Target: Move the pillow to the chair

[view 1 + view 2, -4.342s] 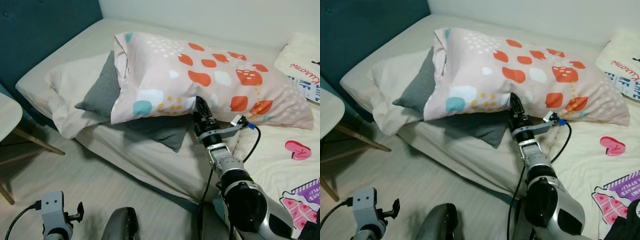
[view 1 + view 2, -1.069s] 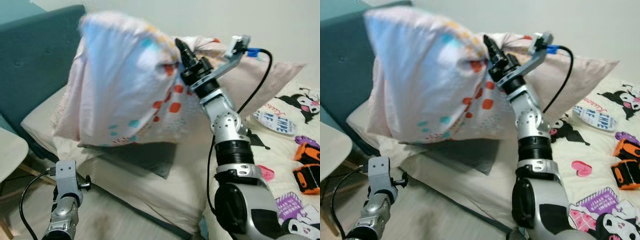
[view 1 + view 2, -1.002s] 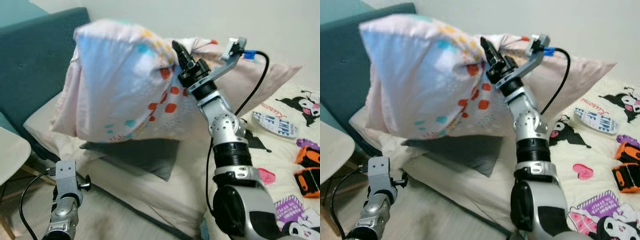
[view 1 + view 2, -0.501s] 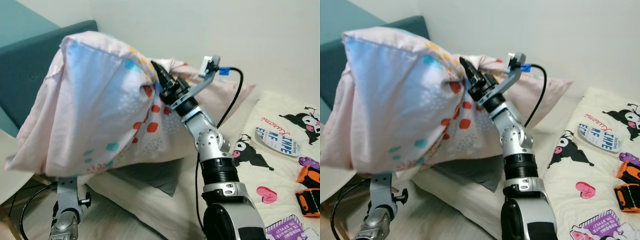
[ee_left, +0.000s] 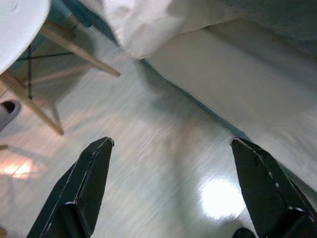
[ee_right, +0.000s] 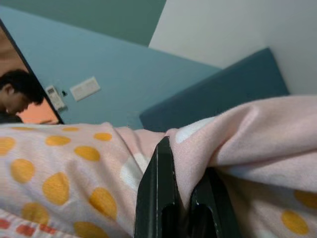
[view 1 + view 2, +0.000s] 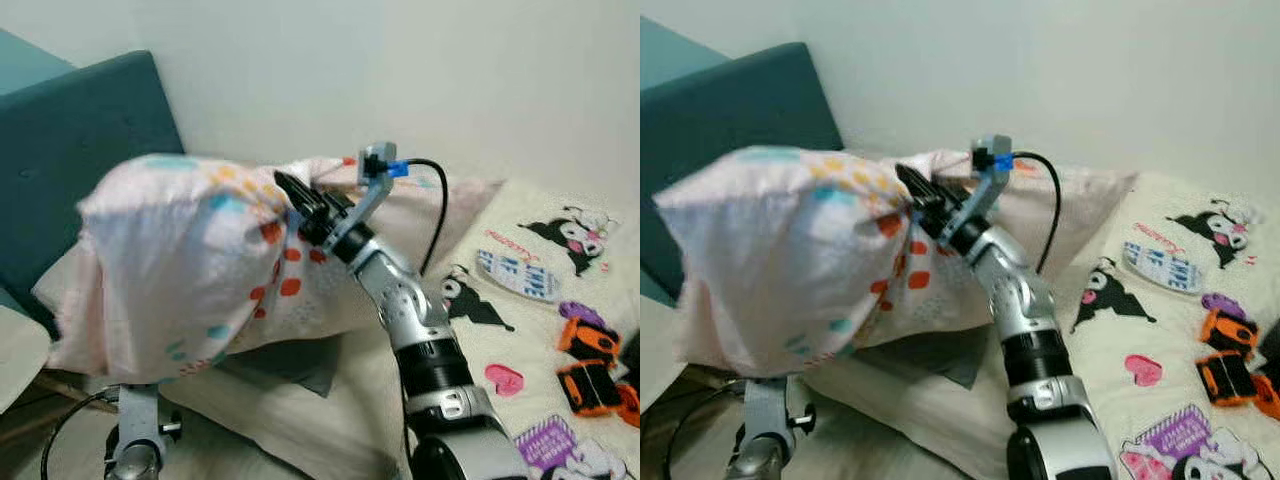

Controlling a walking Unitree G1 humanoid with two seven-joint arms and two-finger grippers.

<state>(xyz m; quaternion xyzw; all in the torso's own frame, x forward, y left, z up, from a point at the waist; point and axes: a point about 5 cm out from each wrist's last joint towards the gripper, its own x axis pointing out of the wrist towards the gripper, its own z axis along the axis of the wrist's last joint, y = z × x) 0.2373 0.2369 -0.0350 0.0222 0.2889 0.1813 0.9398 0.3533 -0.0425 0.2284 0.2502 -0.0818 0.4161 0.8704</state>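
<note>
A pink pillow (image 7: 180,260) with orange, teal and yellow spots hangs in the air over the bed's left edge, bunched where it is gripped. My right gripper (image 7: 287,192) is shut on a fold of its fabric, and in the right wrist view the black fingers (image 6: 158,198) pinch the cloth. The white chair (image 5: 17,25) with wooden legs stands on the floor to the left, its seat edge (image 7: 15,355) just below the pillow's low end. My left gripper (image 5: 171,142) hangs low over the floor, open and holding nothing.
A grey pillow (image 7: 290,360) and a white one (image 5: 148,20) lie on the bed under the lifted pillow. A teal headboard (image 7: 70,130) stands behind. The cartoon-print blanket (image 7: 520,290) carries orange-black objects (image 7: 590,370). A person (image 6: 17,99) shows in a doorway.
My right gripper has carried the pillow lower. The head view has shifted as well. The left arm still hangs low.
</note>
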